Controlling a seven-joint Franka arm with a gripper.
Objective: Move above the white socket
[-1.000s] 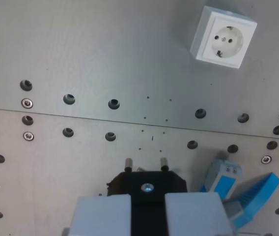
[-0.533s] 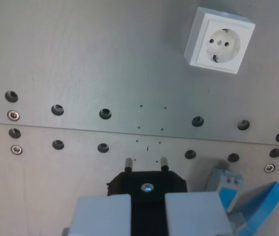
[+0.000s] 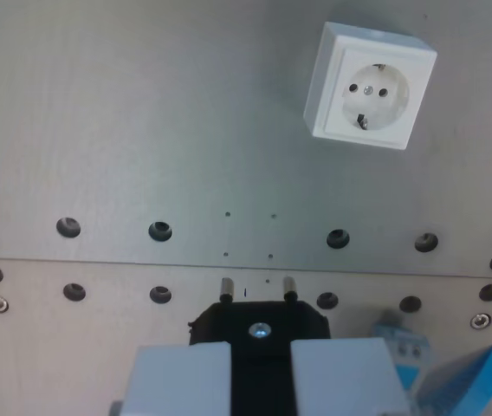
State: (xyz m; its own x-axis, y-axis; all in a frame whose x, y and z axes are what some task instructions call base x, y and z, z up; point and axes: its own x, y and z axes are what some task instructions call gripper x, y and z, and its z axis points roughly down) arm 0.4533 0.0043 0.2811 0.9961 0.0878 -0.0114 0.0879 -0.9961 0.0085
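Observation:
The white socket (image 3: pixel 369 87) is a square wall socket with a round recess and two holes, lying on the grey metal plate (image 3: pixel 142 113) at the wrist view's upper right. My gripper (image 3: pixel 260 364) is at the bottom centre, shut on a black plug (image 3: pixel 260 322) whose two metal pins (image 3: pixel 226 288) point up the picture. The socket lies well ahead of the pins and to the wrist view's right of them.
Rows of bolt holes and screws (image 3: pixel 159 231) run across the plate along a seam. A blue and grey part (image 3: pixel 441 373) lies at the bottom right, beside my fingers.
The camera has moved forward: the socket, the hole rows and the blue part have all shifted down in the picture. The plug stays in my grip.

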